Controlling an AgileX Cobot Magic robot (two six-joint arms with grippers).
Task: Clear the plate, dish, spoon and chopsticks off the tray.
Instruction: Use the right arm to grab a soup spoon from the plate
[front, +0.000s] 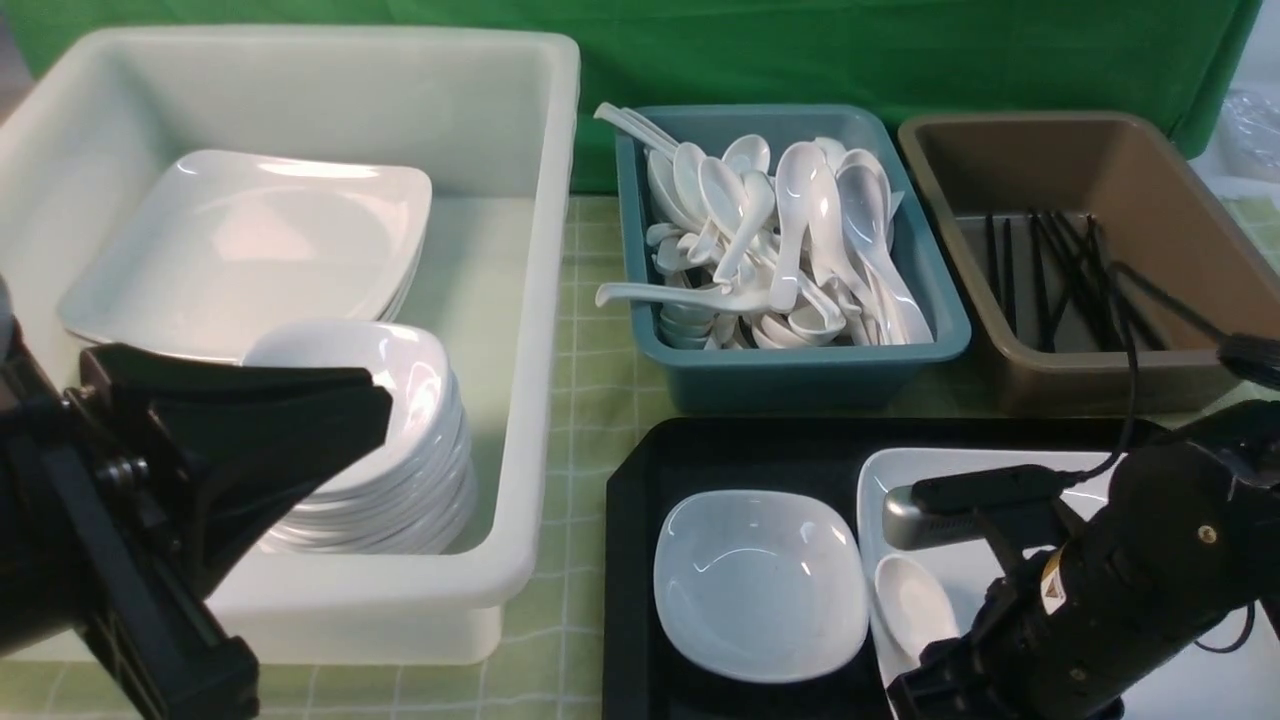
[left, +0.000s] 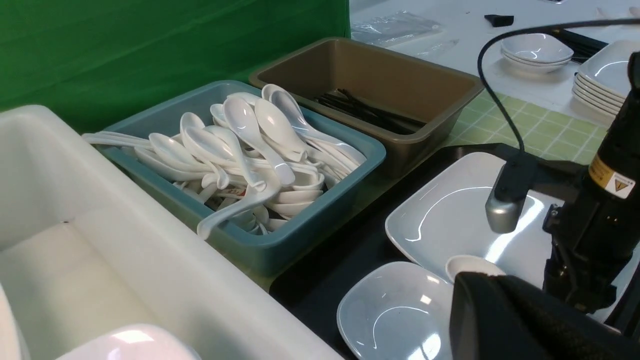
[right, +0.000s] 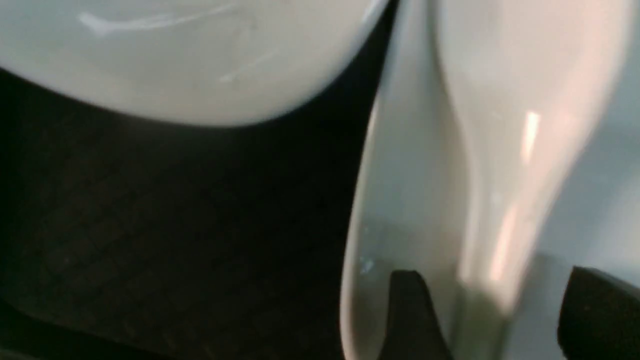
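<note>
The black tray (front: 640, 560) holds the small white dish (front: 760, 585) on its left and the large white plate (front: 940, 462) on its right. On the plate's near left part lies the white spoon (front: 912, 603), handle towards me. My right arm (front: 1100, 600) reaches down over it. In the right wrist view my right gripper (right: 492, 285) is open, with a finger on each side of the spoon's (right: 510, 100) handle and a gap at both. My left gripper (front: 370, 400) hovers shut and empty over the white tub. The chopsticks do not show on the tray.
A deep white tub (front: 540, 300) at the left holds stacked plates (front: 250, 240) and stacked dishes (front: 400, 430). Behind the tray are a teal bin (front: 800, 365) full of white spoons and a brown bin (front: 1050, 380) with thin black sticks (front: 1060, 270).
</note>
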